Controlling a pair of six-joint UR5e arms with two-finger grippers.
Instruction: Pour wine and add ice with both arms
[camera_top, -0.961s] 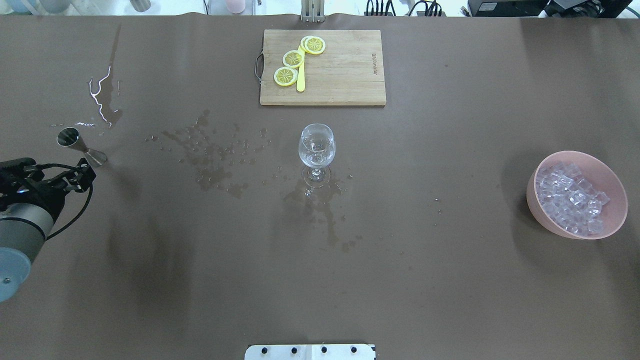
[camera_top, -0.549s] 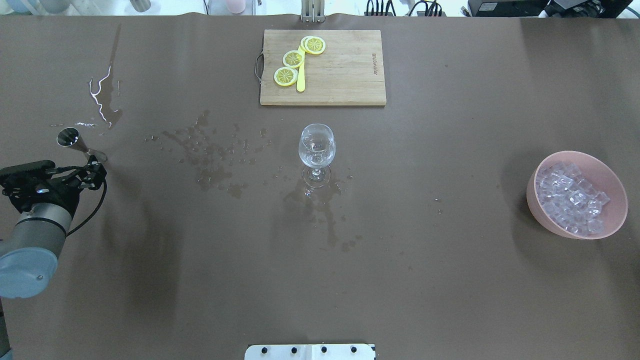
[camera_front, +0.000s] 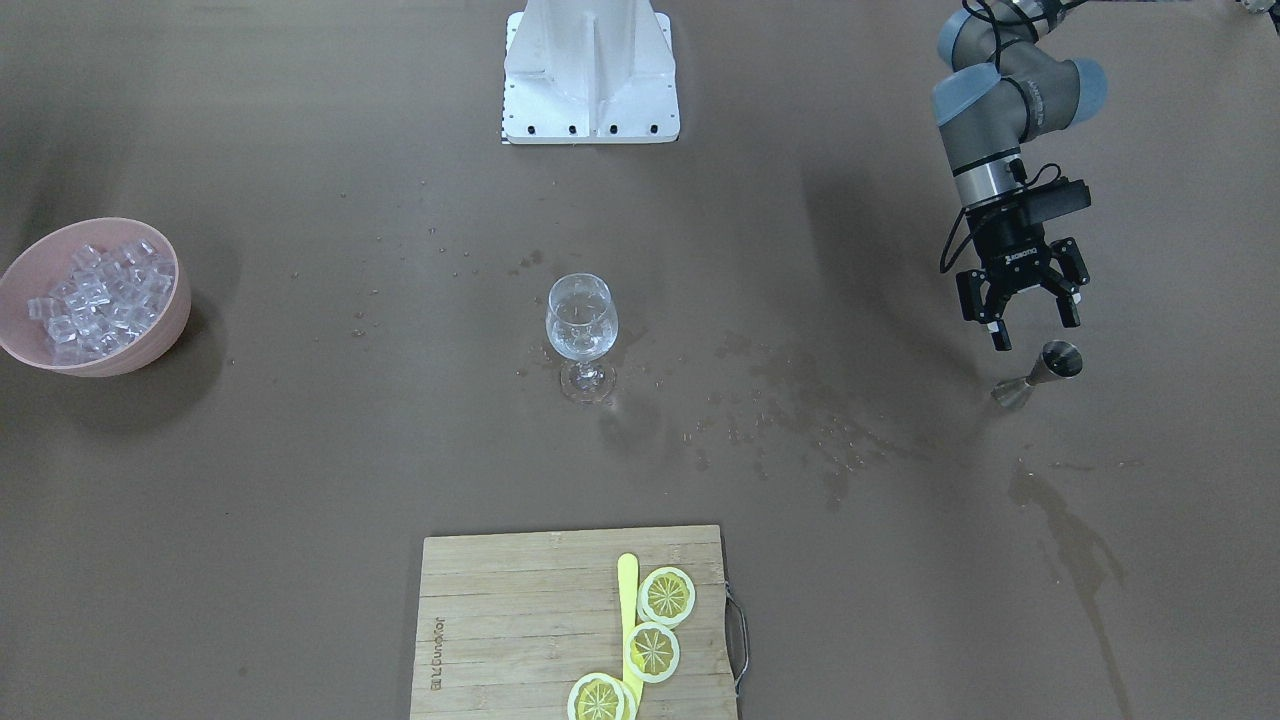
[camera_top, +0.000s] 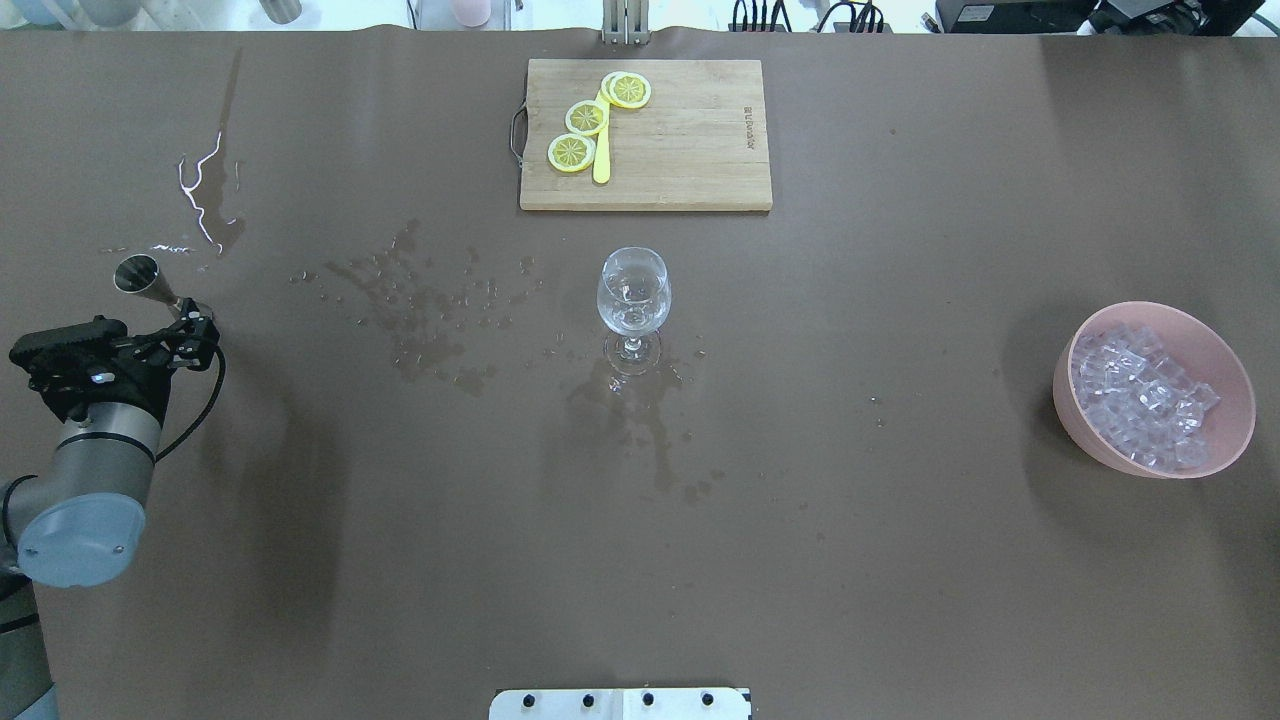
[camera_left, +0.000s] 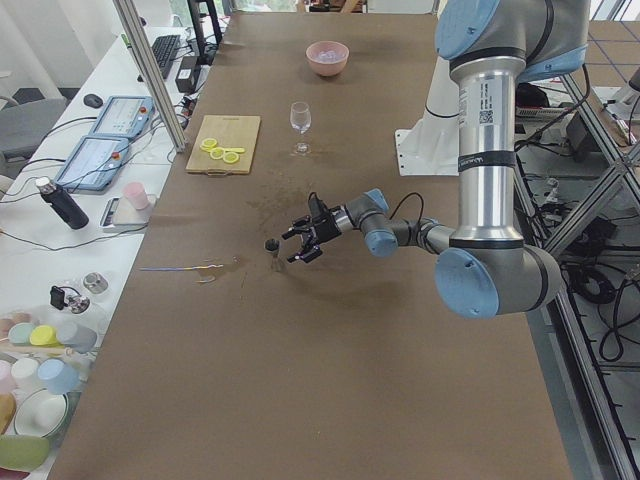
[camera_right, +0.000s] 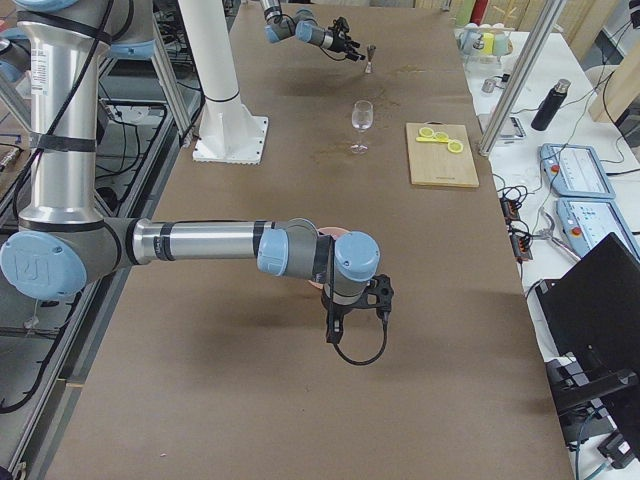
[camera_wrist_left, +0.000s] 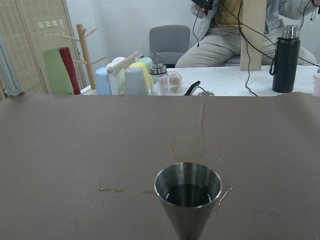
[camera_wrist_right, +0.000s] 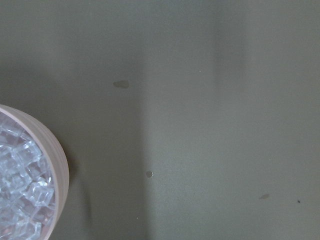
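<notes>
Far off on the robot's left of the wine glass (camera_top: 633, 292), the left gripper (camera_front: 1033, 332) hangs with fingers spread, just beside a steel measuring cup (camera_front: 1042, 372) that holds a little wine (camera_wrist_left: 189, 195). Well off on the glass's other side, ice (camera_top: 1140, 395) fills a pink bowl (camera_top: 1072, 420). The right gripper (camera_right: 332, 332) hovers near the bowl, open and empty.

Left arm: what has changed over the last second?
The left gripper has moved further in over the table toward the jigger. It is open and now close to the jigger, and it grips nothing yet. The jigger, the wine glass, the ice bowl and the cutting board have not moved.
</notes>
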